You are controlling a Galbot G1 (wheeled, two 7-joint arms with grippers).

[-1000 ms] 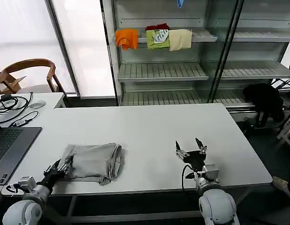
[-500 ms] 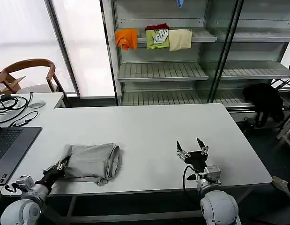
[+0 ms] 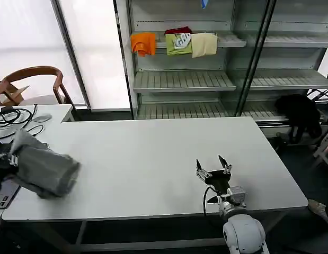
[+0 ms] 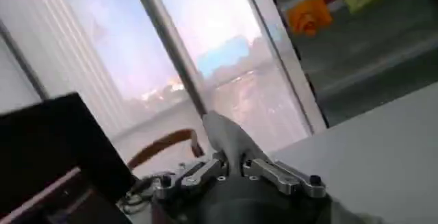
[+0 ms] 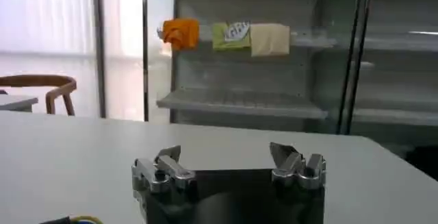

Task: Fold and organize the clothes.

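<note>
White table (image 3: pixel 169 153): folded grey shirt (image 3: pixel 44 169) now lifted off near-left spot, swung out to far-left edge, pinched by left gripper (image 4: pixel 236 170) — prob. being put away; right gripper (image 3: pixel 212 168) idle near-right, fingers spread.

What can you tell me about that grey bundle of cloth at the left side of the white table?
The grey shirt is soft, folded into a thick roll and tilted above the table's left edge, over the laptop. In the left wrist view a peak of its cloth rises between the fingers of the left end effector, which is shut on it.
</note>
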